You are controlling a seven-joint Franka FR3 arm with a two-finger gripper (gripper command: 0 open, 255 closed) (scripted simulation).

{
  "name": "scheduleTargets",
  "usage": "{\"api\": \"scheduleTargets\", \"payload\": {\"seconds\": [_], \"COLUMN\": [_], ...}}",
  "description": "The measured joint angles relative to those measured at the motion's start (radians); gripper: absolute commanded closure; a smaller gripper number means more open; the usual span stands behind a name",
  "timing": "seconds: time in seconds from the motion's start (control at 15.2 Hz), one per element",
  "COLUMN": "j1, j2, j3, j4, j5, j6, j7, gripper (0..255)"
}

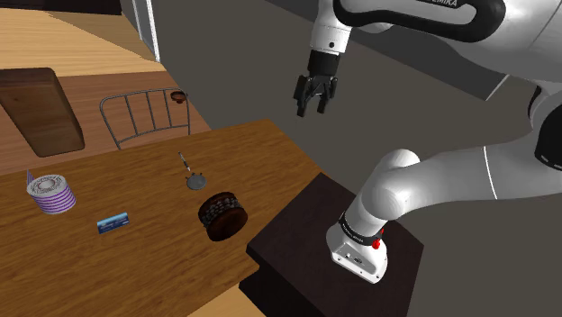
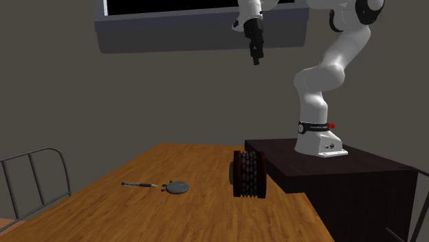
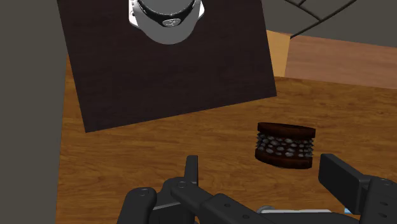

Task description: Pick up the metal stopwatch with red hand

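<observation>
1. Widest thing out there is the wooden counter point(image 1: 135, 266), running across the shoulder view's left and carrying every loose item.
2. The white arm point(image 1: 450, 180) rises from its base, bends and reaches up and over toward the counter.
3. The dark stand point(image 1: 297, 234) sits hard against the counter's edge, with the arm's base on top.
4. A metal-frame chair point(image 1: 144, 113) stands at the counter's far side.
5. A dark wooden board point(image 1: 40, 108) lies past the counter, at the shoulder view's upper left.
6. The black tool point(image 1: 312, 110) hangs high in the air, fingers spread apart with nothing between them, well clear of everything on the counter.
7. A brown drum point(image 1: 222, 216) ringed with studs stands on edge near the stand; the wrist view looks down at it just ahead of the fingers.
8. A purple coil point(image 1: 49, 194) sits near the shoulder view's left edge.
9. The stopwatch point(image 1: 194, 181), a grey disc, lies flat on the counter between the chair and the drum, close to the drum but not touching, a slim pen beside it toward the chair. Its face is too small to read.
10. A small blue card point(image 1: 113, 222) lies between coil and drum.
</observation>
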Motion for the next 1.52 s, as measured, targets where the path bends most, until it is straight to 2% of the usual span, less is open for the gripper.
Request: {"api": "scheduleTargets", "payload": {"seconds": [0.2,0.59,1.12,1.52], "j1": [0.004,0.019,0.035,0.039], "j2": [0.019,0.134,0.392,0.614], "j3": [0.015,0.079,0.161,0.210], "j4": [-0.019,-0.089,-0.092,-0.041], "j5": [0.009,0.038,0.055,0.027], "j6": [0.044,0.259,0.562,0.761], "j7": [0.013,0.064,0.142,0.215], "gripper": [0,0,0,0]}}
